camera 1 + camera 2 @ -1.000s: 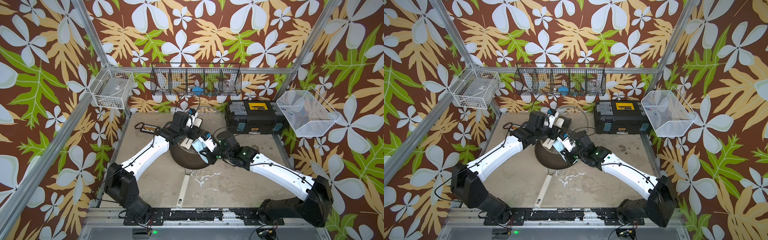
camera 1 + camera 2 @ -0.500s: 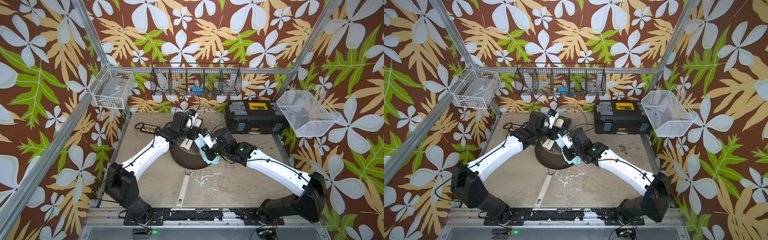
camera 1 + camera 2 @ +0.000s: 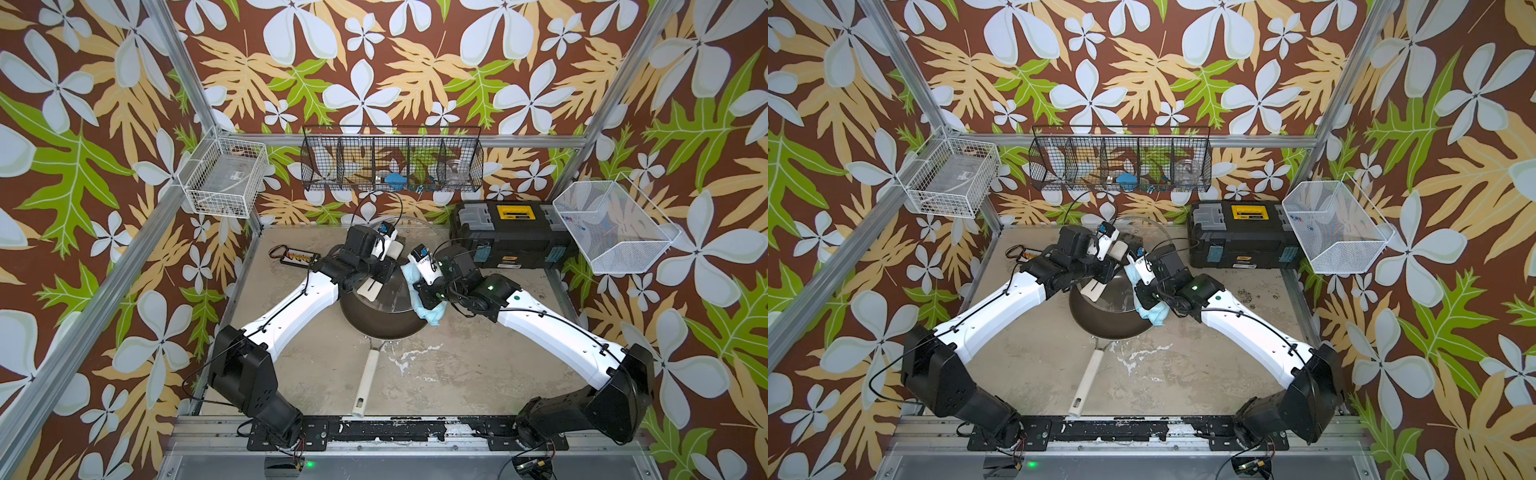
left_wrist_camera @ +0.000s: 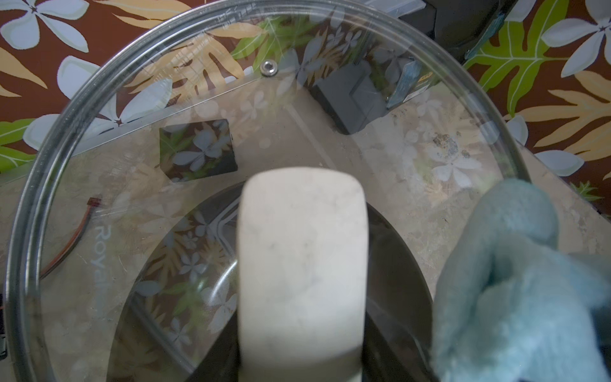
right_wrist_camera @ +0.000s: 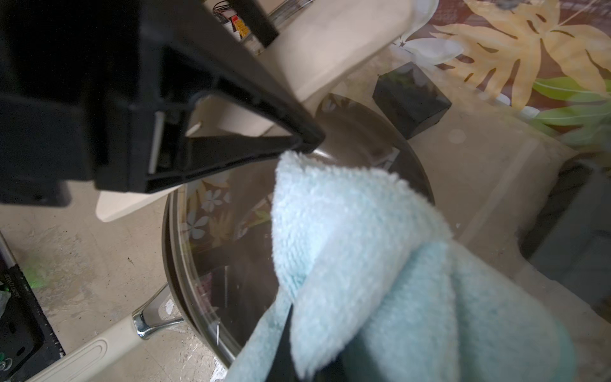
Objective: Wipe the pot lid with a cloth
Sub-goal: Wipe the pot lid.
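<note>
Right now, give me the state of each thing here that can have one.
pot lid: lifted, tilted, held by its handle.
cloth: bunched up, gripped, at the lid's edge.
left gripper: shut on the lid's handle.
right gripper: shut on the cloth.
frying pan: upright, uncovered, beneath the tilted lid.
toolbox: closed.

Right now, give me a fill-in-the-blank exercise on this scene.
The left gripper is shut on the lid's ____.
The right gripper is shut on a light ____ cloth.
Under the lid lies a dark frying ____.
Missing: handle; blue; pan.
</note>
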You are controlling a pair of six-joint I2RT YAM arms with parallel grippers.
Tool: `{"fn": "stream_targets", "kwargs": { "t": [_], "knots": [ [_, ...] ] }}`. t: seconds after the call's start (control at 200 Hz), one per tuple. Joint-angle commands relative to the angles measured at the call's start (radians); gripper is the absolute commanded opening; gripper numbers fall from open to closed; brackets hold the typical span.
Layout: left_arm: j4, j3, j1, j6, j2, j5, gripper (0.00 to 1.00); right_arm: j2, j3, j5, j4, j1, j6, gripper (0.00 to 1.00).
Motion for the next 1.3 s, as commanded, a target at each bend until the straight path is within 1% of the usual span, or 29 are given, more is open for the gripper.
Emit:
{"fn": "stream_targets", "kwargs": {
  "t": [0.0,0.185,0.375,0.571,0.796,1.106,1.296],
  "knots": [
    [0.107,0.008,-0.008,0.049,-0.032,0.065,0.00,0.000,0.010,0.054,-0.046,-0.028,-0.012,0.00],
    [0.100,-0.001,-0.024,0.102,-0.044,0.055,0.00,0.020,0.047,0.040,-0.065,-0.050,-0.032,0.00],
    [0.105,0.017,-0.034,0.105,-0.029,0.039,0.00,0.043,0.062,-0.033,-0.064,-0.046,-0.019,0.00],
    [0.105,0.064,-0.037,0.091,0.010,0.015,0.00,0.062,0.045,-0.069,-0.069,0.011,-0.021,0.00],
    [0.105,0.114,-0.037,0.082,0.047,-0.007,0.00,0.066,0.021,-0.103,-0.087,0.087,0.016,0.00],
    [0.106,0.145,-0.037,0.072,0.078,-0.011,0.00,0.021,-0.038,-0.138,-0.079,0.102,0.055,0.00],
    [0.105,0.150,-0.037,0.072,0.088,-0.004,0.00,0.002,-0.054,-0.123,-0.065,0.101,0.081,0.00]
  ]
}}
